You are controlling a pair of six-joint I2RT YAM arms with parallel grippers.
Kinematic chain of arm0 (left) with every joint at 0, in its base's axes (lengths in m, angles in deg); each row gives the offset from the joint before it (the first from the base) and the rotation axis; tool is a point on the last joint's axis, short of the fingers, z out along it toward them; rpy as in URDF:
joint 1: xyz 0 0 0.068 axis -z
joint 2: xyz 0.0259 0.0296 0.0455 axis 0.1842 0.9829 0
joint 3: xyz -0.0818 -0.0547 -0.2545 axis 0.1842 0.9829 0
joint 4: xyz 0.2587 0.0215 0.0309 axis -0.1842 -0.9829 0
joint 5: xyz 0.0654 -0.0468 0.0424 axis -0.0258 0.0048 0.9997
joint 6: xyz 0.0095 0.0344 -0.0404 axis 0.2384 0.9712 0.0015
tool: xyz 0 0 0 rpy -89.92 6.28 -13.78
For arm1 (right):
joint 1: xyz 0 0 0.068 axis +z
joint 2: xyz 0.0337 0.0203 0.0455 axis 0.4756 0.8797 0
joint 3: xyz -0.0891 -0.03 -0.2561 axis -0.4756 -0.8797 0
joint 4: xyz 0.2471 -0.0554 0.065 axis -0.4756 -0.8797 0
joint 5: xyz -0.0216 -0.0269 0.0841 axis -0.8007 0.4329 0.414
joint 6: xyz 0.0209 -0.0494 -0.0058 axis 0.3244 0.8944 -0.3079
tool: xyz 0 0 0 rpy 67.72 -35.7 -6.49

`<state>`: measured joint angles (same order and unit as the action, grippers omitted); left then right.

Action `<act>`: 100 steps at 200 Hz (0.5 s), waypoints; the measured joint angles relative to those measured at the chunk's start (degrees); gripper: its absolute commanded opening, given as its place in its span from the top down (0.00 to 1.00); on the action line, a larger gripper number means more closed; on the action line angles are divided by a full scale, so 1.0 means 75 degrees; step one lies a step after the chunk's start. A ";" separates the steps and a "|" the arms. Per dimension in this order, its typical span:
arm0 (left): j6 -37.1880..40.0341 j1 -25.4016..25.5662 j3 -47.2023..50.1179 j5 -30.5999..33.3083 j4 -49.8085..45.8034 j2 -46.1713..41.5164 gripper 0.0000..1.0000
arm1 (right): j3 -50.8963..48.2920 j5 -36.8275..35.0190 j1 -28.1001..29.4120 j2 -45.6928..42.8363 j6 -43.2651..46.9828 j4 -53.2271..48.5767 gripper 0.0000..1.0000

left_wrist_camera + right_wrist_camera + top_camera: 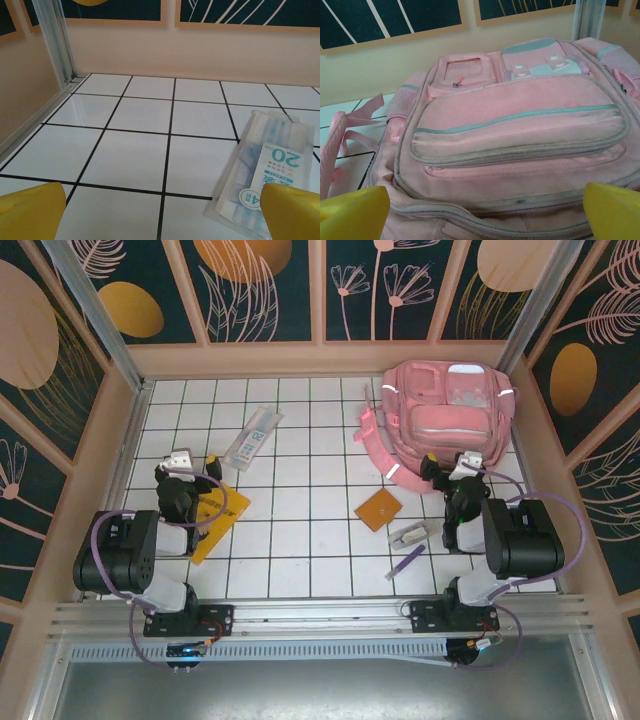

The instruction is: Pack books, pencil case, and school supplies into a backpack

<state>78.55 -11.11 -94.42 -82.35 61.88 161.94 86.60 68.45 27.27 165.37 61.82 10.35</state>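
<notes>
The pink backpack [445, 415] lies flat at the back right, zips closed, front pockets up. My right gripper [455, 463] hovers at its near edge, open, with the yellow fingertips [352, 212] wide apart over the backpack [520, 130]. My left gripper [190, 462] is open over bare tiles, nothing between its fingertips [30, 210]. A clear plastic packet lies just ahead and to its right, and the packet shows blue print. The yellow-orange booklet [215, 515] sits partly under the left arm. The small orange booklet [377, 509], whitish-grey item [408, 534] and purple pen [405, 562] lie mid-right.
The white gridded tabletop [300, 470] is boxed in by beige walls with a metal post [57, 42] in the far left corner. Pink straps [372, 435] trail off the backpack's left side.
</notes>
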 measured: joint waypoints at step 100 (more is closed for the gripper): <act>0.0000 0.0000 0.0000 0.0000 0.0000 0.0000 0.01 | 0.0000 0.0050 -0.0003 0.0000 0.0000 0.0000 0.01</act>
<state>78.55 -11.11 -94.42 -82.35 61.88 161.94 86.60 68.82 27.25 165.37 61.82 10.35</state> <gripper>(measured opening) 0.990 0.993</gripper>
